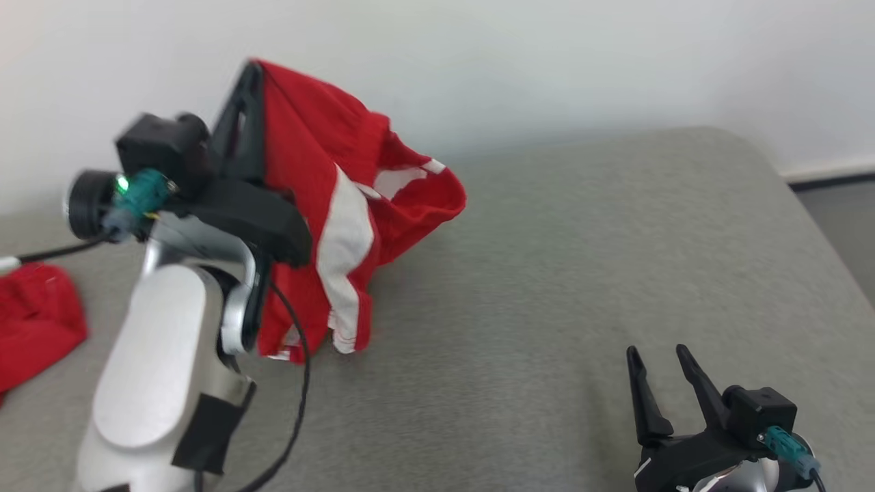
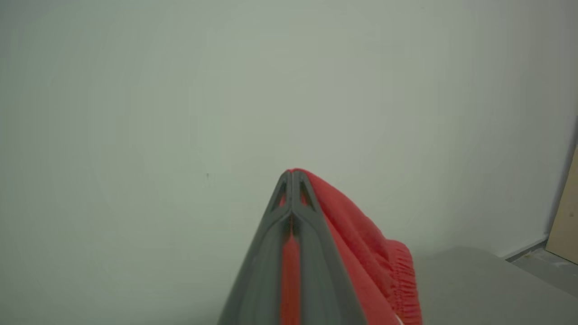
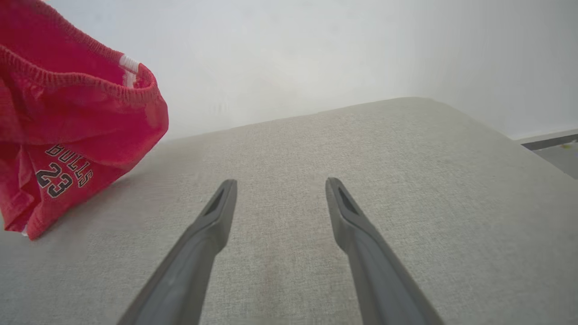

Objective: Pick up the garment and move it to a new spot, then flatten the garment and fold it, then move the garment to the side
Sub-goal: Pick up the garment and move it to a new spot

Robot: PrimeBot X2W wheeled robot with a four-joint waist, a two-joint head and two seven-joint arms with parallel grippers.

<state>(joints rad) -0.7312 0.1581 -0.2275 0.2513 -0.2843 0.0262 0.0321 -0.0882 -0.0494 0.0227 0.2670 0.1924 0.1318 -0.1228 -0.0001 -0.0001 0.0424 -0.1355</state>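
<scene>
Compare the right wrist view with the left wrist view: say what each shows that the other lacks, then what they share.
Right wrist, not left: the open right hand and the BULLS 23 lettering on the red shorts. Left wrist, not right: the left hand shut on the shorts' cloth, and a tan board. Shared: the shorts' gathered waistband, the grey cushion, the pale wall.

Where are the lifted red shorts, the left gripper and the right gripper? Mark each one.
red shorts (image 1: 348, 239), head view, on the white side stripe.
left gripper (image 2: 292, 175), left wrist view, at the shut fingertips pinching the cloth.
right gripper (image 3: 279, 183), right wrist view, midway between the open fingertips.
</scene>
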